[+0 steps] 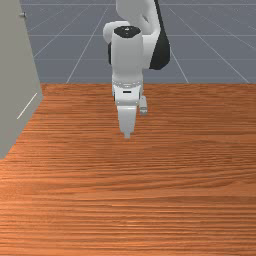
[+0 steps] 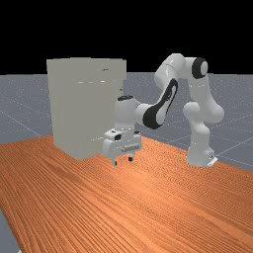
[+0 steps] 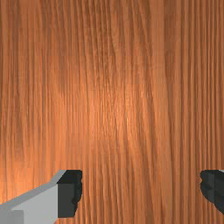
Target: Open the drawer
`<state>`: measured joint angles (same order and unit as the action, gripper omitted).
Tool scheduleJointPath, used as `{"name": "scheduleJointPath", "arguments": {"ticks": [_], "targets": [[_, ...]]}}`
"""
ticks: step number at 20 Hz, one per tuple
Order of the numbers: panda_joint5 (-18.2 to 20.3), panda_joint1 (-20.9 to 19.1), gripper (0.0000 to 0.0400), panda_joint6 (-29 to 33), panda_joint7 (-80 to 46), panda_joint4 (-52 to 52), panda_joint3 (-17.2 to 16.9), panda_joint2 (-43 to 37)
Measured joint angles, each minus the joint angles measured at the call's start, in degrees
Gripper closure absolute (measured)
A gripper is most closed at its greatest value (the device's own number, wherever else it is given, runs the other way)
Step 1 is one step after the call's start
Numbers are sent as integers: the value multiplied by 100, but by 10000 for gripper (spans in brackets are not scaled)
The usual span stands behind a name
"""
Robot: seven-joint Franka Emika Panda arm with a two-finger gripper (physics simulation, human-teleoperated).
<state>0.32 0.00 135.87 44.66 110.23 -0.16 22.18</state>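
At the far view's left stands the cabinet (image 2: 74, 108), which we take to house the drawer; we cannot make out its edges, nor any clear sign of opening. A small handle (image 1: 22, 15) juts from the cabinet near the front view's left edge. Farther right, our gripper (image 2: 122, 161) points down above the table (image 2: 148, 207), fingers spread, holding nothing. Reaching, gripping and pulling all seem left to do.
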Motion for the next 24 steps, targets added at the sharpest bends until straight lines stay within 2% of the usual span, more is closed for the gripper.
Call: {"name": "scheduleJointPath", "arguments": {"ticks": [1,2,3,5,6,7,8,10,12,14,16,19,24], "targets": [[-97,21,151,-70,-45,29,-59,-5],[-146,25,92,-159,-177,67,-128,-30],[-174,14,56,-213,-255,80,-175,-56],[-200,0,20,-264,-330,84,-219,-70],[-255,51,167,-1345,-1365,191,-307,-521],[-228,71,258,-2230,-2370,28,-389,-1206],[-198,66,313,-2747,-3408,-164,-447,-1769],[-191,15,367,-3088,-5609,-211,-471,-2374],[-203,-29,388,-3203,-7518,-169,-434,-2525],[-200,-43,395,-3254,-8269,-138,-409,-2564],[-203,-42,398,-3304,-8541,-131,-390,-2683],[-240,-42,400,-3399,-8655,-170,-366,-3337],[-300,-69,400,-3609,-8678,-728,-363,-3867]]}}
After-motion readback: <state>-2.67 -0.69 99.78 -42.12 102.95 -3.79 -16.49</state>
